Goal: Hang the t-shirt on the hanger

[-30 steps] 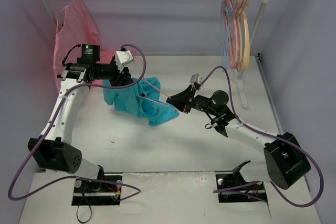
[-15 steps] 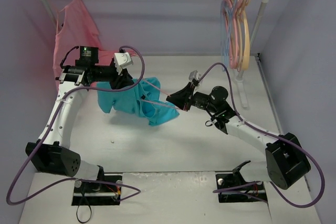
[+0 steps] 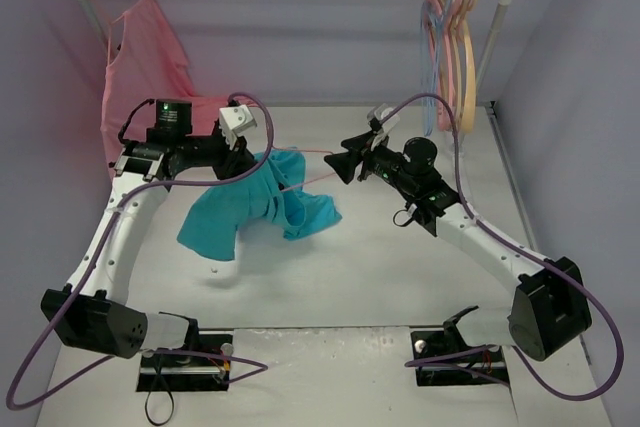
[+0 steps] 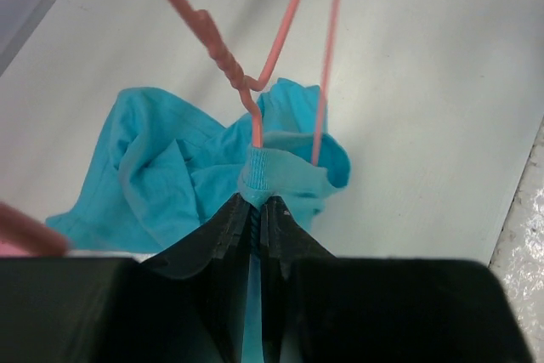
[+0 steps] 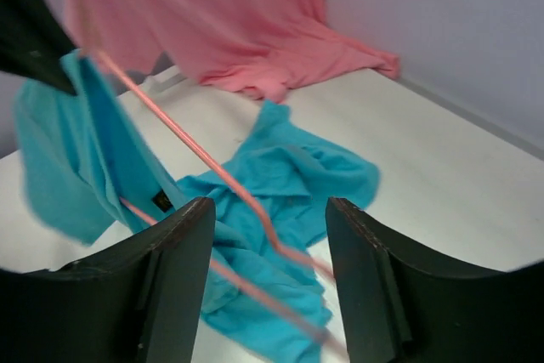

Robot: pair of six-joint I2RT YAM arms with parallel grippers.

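One t-shirt (image 3: 250, 209) hung by its collar from the tightly closed left end effector (image 4: 257, 206). One hanger (image 4: 223, 61) entered that collar, and its wire ran between the two spread fingers of the right end effector (image 5: 268, 203), above the table (image 3: 400, 277)

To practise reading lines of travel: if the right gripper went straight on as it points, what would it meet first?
Probably the hanger, its wire running out between the open fingers of the right gripper, then the t-shirt behind it; depth is unclear.
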